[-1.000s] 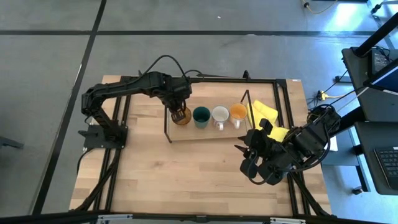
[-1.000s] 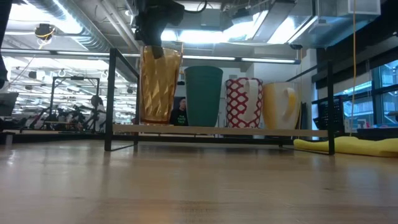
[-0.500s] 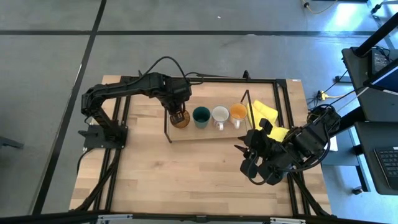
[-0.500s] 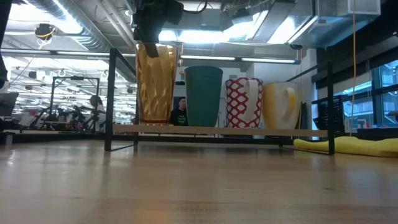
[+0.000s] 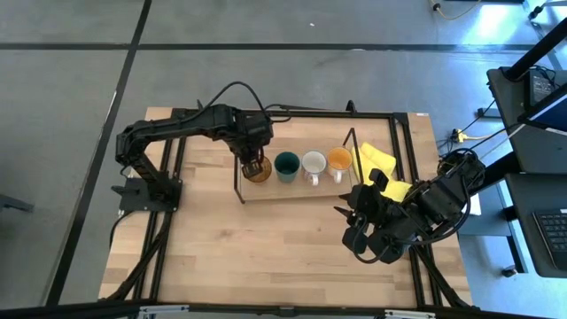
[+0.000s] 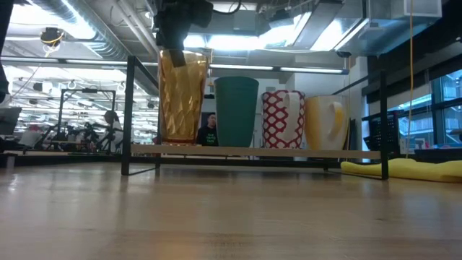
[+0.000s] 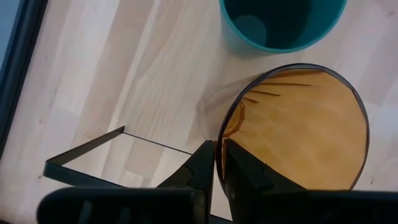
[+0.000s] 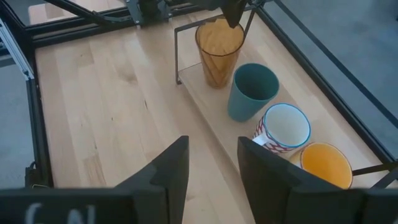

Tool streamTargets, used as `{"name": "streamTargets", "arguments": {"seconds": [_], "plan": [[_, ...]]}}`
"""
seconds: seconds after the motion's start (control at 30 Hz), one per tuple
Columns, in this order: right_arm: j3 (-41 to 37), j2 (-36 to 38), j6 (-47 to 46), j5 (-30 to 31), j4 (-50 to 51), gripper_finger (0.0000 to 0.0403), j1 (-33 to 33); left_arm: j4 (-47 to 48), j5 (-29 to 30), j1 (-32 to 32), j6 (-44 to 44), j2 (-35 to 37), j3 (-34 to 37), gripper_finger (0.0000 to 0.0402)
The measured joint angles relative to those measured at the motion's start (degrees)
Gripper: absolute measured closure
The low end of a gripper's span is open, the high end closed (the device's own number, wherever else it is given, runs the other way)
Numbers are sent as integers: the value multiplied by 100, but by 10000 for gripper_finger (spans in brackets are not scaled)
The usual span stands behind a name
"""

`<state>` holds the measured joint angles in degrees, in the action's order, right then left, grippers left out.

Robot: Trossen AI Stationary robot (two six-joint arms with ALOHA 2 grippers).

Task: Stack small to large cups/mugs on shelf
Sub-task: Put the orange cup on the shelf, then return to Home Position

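Note:
The amber ribbed tumbler [image 5: 257, 169] stands at the left end of the wire-framed shelf board [image 5: 298, 190]; in the low view the tumbler [image 6: 182, 97] is upright. To its right stand the dark green cup [image 5: 286, 166], the red-patterned white mug [image 5: 314, 164] and the orange-inside mug [image 5: 339, 159], each with its base on the board. My left gripper [image 7: 217, 167] is shut on the tumbler from above. My right gripper [image 8: 211, 168] is open and empty, near the table's right side, short of the shelf. My left gripper pinches the tumbler's rim [image 7: 219, 134] on the side toward the table's back edge, one finger [image 7: 242, 177] inside the glass and one [image 7: 200, 167] outside. The fingers point down from above. The tumbler stands upright with its base at the shelf board [image 6: 216, 151].
A yellow cloth [image 5: 379, 167] lies past the shelf's right end; in the low view the cloth [image 6: 411, 170] rests on the table. The black table frame [image 5: 409, 151] runs along the edges. Bare wood [image 5: 257, 248] lies in front of the shelf.
My left gripper has shifted slightly sideways with the tumbler. The tumbler leaned a little a second ago; it has come upright and still rests on the shelf board, a touch farther from the green cup. The gripper stays shut on the rim.

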<state>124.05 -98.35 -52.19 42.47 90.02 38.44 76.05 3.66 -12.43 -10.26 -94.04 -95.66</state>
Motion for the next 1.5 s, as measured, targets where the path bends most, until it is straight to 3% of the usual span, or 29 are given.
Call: {"name": "streamTargets", "arguments": {"seconds": [0.9,1.13,1.27,1.4,1.5], "plan": [[-2,0,-14,-4,-1,264,0,188,177,-4,35,234,2,373],[-2,0,107,56,-2,264,-4,38,174,15,-163,748,-9,373],[309,51,565,547,-341,264,-254,-195,170,229,-420,1259,-489,373],[1116,276,1853,501,-1017,264,-592,-1043,190,549,-471,1896,-1322,373],[695,953,2341,391,-2098,264,-625,-1669,504,847,-735,2380,-1817,373]]}}
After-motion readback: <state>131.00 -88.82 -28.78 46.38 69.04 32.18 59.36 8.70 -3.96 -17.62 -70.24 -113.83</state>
